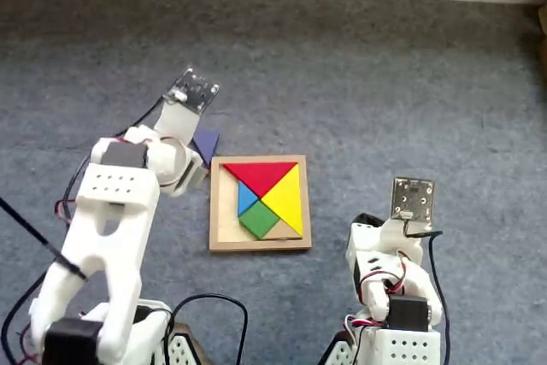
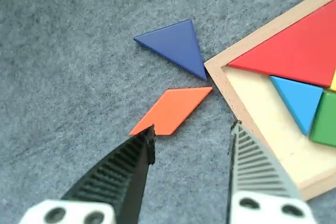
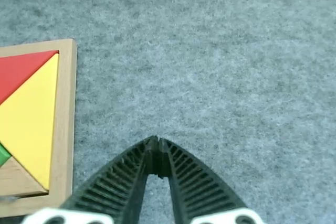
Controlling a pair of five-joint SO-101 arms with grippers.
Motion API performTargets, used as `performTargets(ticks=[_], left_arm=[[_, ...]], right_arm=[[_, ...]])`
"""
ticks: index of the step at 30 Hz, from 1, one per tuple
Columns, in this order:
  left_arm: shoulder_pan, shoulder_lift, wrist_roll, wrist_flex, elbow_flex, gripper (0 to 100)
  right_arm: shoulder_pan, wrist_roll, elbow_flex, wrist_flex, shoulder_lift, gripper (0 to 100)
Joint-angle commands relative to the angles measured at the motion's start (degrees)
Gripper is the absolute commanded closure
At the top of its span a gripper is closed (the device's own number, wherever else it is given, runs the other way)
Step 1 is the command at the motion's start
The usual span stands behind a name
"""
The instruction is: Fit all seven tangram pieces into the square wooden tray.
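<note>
Left hand [image 2: 192,126] wide above orange piece [image 2: 170,111]; right hand [image 3: 157,141] pinched, empty. Tray [image 1: 260,246] partly filled. Orange piece, navy triangle [image 2: 176,45] remain outside.

Navy triangle [image 1: 207,144] partly hidden behind left arm [image 1: 115,211].

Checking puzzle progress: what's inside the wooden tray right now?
Inside the tray: red triangle, yellow triangle, small blue triangle, green square. Bare floor shows along one side; pieces hide the rest. Pale corner patch: piece or floor, unclear.

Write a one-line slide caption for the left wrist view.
Open left gripper poised by the orange parallelogram, which lies beside a dark blue triangle just outside the partly filled wooden tray.
</note>
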Motion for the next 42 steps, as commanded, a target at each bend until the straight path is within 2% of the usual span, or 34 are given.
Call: performTargets(ticks=[1,8,19,27,42], left_arm=[[-2.1,8.6,-3.8,5.6,-12.3,76],[-2.7,27.5,-13.7,13.3,-26.9,76],[-2.8,45.1,-14.6,13.4,-37.1,77],[-3.3,50.3,-15.9,13.3,-37.1,77],[-3.6,48.0,-15.9,14.5,-37.9,97]], right_arm=[[0.7,-0.2,6.3,-1.1,0.2,99.4],[0.7,-0.2,6.3,-1.2,0.2,99.4],[0.7,-0.2,6.3,-1.2,0.2,99.4],[0.7,-0.2,6.3,-1.2,0.2,99.4],[0.7,-0.2,6.3,-1.2,0.2,99.4]])
